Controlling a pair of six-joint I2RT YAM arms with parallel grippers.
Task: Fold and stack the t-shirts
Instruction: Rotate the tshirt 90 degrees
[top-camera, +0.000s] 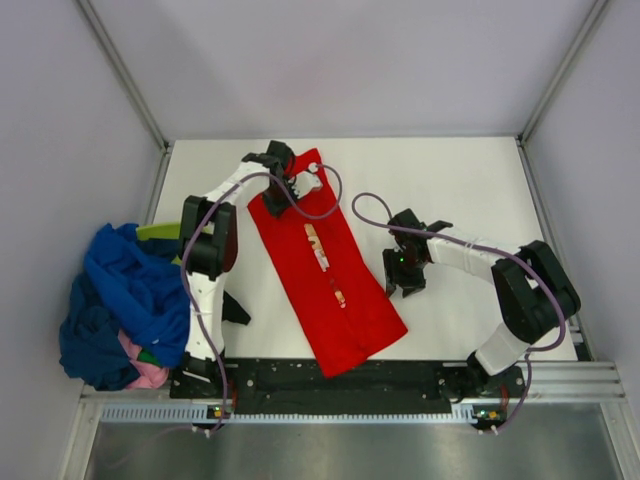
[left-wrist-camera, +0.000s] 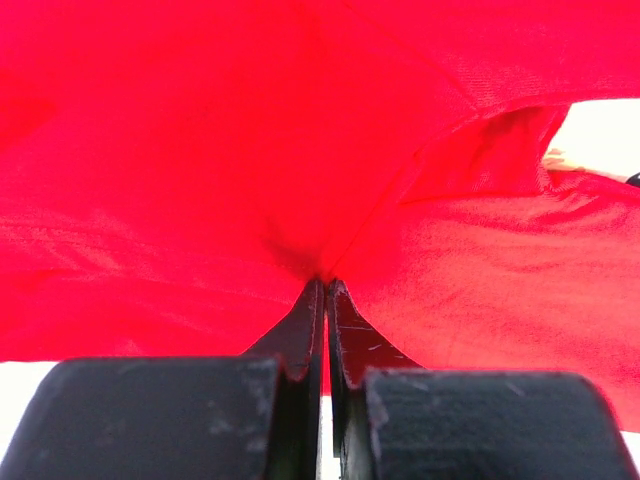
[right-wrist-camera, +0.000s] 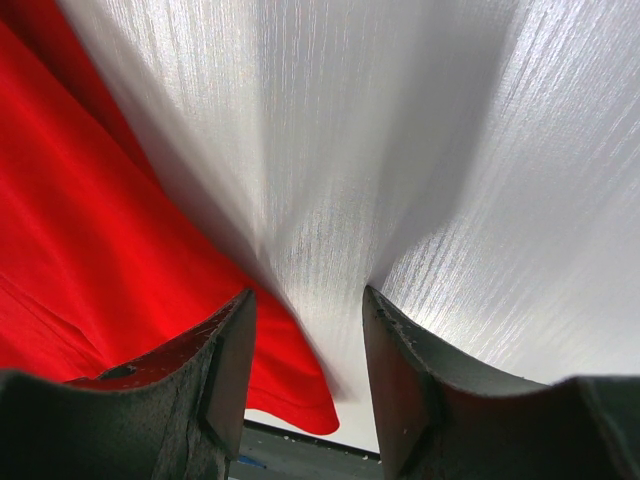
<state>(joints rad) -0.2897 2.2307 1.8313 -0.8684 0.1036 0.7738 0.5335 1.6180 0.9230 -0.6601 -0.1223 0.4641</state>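
The bright red t-shirt (top-camera: 325, 275) lies as a long folded strip running diagonally from the far middle of the white table to the near edge, with tan and white print showing along its middle. My left gripper (top-camera: 290, 188) is shut on the shirt's far end; the left wrist view shows red cloth (left-wrist-camera: 300, 170) pinched between the closed fingers (left-wrist-camera: 300, 330). My right gripper (top-camera: 402, 282) is open and empty just right of the shirt's edge; the red cloth (right-wrist-camera: 90, 240) lies to the left of its fingers (right-wrist-camera: 225, 350). The other t-shirts, blue, navy, pink and green, lie in a pile (top-camera: 115, 305) at the left.
The white table (top-camera: 470, 190) extends to the right of the shirt. Grey walls enclose the cell on three sides. A black rail (top-camera: 330, 385) with the arm bases runs along the near edge. A lime-green cloth edge (top-camera: 160, 232) sticks out behind the left arm.
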